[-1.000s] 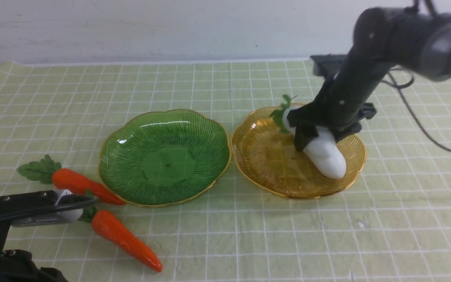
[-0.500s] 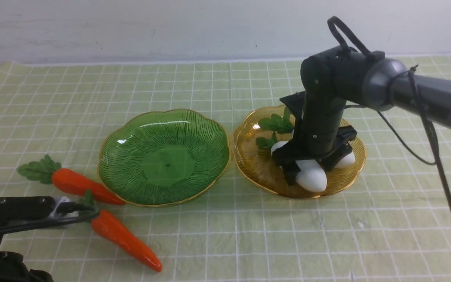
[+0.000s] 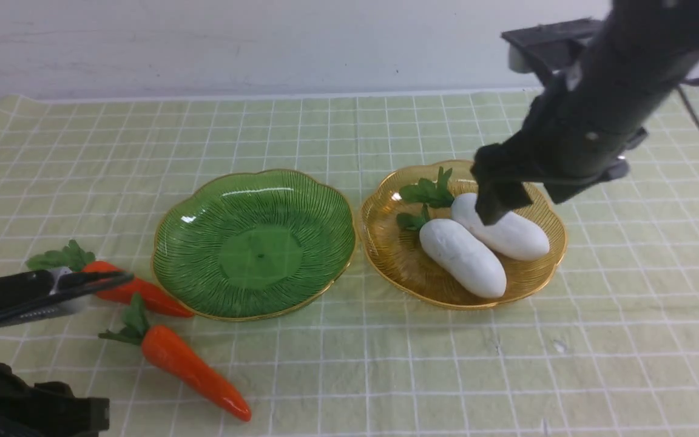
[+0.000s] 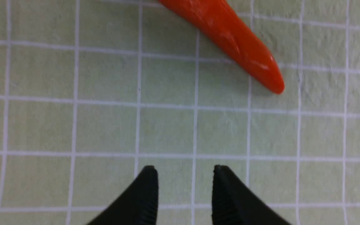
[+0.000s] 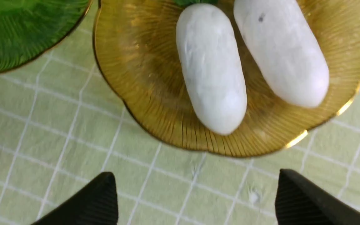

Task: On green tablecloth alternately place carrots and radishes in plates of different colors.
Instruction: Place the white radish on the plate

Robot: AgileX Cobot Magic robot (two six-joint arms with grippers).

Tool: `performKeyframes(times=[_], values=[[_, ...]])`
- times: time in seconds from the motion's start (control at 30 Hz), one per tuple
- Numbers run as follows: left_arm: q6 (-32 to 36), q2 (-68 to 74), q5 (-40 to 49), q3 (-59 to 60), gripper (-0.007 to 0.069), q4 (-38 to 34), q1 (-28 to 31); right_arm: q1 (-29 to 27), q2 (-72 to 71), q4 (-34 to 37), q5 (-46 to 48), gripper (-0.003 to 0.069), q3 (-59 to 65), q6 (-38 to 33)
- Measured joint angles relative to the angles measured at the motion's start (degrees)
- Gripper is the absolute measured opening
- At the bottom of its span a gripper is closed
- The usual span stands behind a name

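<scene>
Green tablecloth (image 3: 337, 388) beneath all. Green plate (image 3: 258, 243) left of amber plate (image 3: 386, 267), which bears both radishes. Two carrots on cloth at left: near one (image 3: 192, 370) slants leaves far-left, tip near-right; far one (image 3: 149, 296) tucks against green plate, likely hindering a grip. Left gripper (image 4: 184, 181) nearer, parted, empty, just nearside of near carrot. Right gripper (image 5: 196, 193) wide, empty.

Front view: mounted between the arms, looks forward and down; widest of the three, takes in both plates, wall across the top. Left wrist view: close, looks down at the tablecloth (image 4: 167, 131); shares one carrot (image 4: 230, 40), top centre, with front. Right wrist view: close, looks down; shares amber plate (image 5: 155, 103), upper centre to right, and part of green plate (image 5: 20, 34), upper left, with front.
</scene>
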Motion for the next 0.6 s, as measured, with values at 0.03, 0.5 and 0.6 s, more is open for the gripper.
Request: performKeyframes(times=[0.03, 0.5, 0.6], values=[[-1.13, 0.00, -1.12, 0.00, 0.0269, 0.17, 0.00, 0.00, -2.35, 0.00, 0.24, 0.0602, 1.52, -0.01], [-18.31, 14.65, -17.50, 0.00, 0.0489, -5.21, 0.00, 0.00, -25.05, -5.69, 0.98, 0.0551, 28.78, -2.64], [-18.21, 18.50, -21.82, 0.00, 0.0489, -9.40, 0.00, 0.00, -25.26, -5.95, 0.96, 0.0551, 29.20, -2.80]])
